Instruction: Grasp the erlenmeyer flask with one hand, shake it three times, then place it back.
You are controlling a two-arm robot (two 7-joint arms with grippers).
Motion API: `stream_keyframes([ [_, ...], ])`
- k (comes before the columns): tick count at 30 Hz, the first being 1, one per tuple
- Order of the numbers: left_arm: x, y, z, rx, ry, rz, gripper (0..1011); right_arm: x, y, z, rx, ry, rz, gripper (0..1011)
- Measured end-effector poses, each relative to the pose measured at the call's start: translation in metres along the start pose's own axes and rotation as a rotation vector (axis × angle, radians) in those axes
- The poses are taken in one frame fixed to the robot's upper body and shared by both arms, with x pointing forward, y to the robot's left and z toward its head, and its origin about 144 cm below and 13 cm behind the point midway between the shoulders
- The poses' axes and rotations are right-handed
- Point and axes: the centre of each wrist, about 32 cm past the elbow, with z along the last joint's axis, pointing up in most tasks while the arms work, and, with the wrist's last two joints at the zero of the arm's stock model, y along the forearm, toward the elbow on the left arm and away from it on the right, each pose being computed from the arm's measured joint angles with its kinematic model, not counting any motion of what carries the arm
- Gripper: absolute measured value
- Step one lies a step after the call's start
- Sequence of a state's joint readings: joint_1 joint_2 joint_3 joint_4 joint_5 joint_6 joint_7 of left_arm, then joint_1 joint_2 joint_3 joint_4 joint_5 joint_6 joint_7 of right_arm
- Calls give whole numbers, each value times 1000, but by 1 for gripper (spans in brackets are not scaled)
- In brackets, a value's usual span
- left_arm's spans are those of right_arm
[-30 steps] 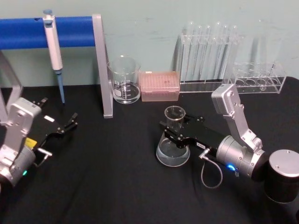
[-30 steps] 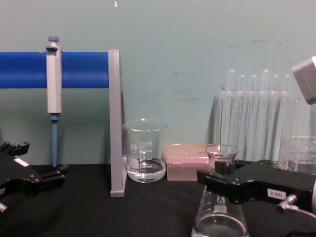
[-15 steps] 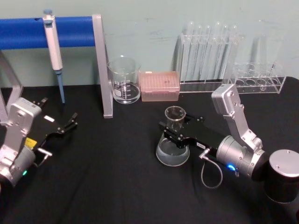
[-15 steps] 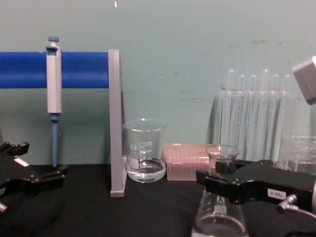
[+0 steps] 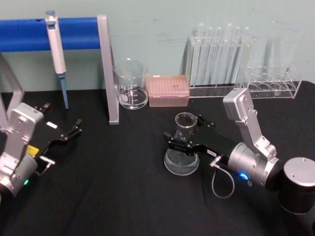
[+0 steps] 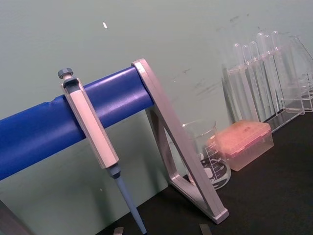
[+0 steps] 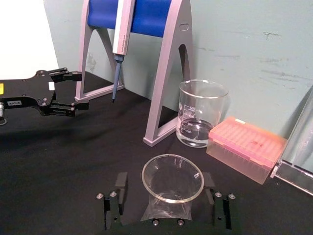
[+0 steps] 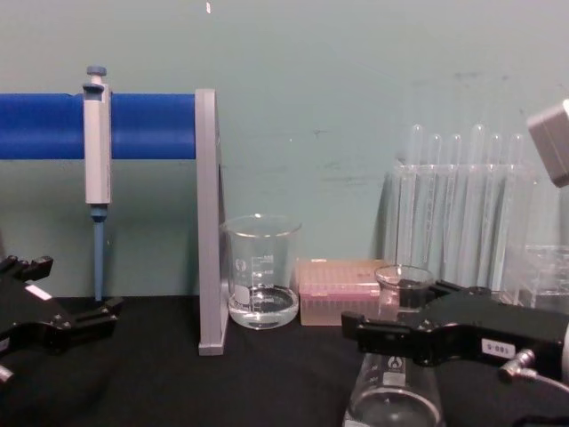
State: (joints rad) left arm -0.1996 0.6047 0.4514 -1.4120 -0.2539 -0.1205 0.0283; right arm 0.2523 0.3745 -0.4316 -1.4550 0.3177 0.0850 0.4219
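Pale green wall (image 8: 356,71) with scuff marks, black-covered table (image 5: 113,196) against it

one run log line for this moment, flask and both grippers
flask: erlenmeyer flask upright on table | right gripper: open, jaws either side of neck, apart from glass | left gripper: open, idle at table's left

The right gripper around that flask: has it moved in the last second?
Yes. The right gripper has spread its fingers off the erlenmeyer flask neck; the near finger now lies farther from the pink tip box. The flask stands where it was.
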Motion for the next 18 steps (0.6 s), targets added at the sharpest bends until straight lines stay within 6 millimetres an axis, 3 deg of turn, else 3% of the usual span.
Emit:
stream_keyframes([
  [3,0,0,0,0,0,0,1001,0,0,0,0,0,0,1003],
  [18,0,0,0,0,0,0,1001,2,-9,0,3,17,15,1002],
])
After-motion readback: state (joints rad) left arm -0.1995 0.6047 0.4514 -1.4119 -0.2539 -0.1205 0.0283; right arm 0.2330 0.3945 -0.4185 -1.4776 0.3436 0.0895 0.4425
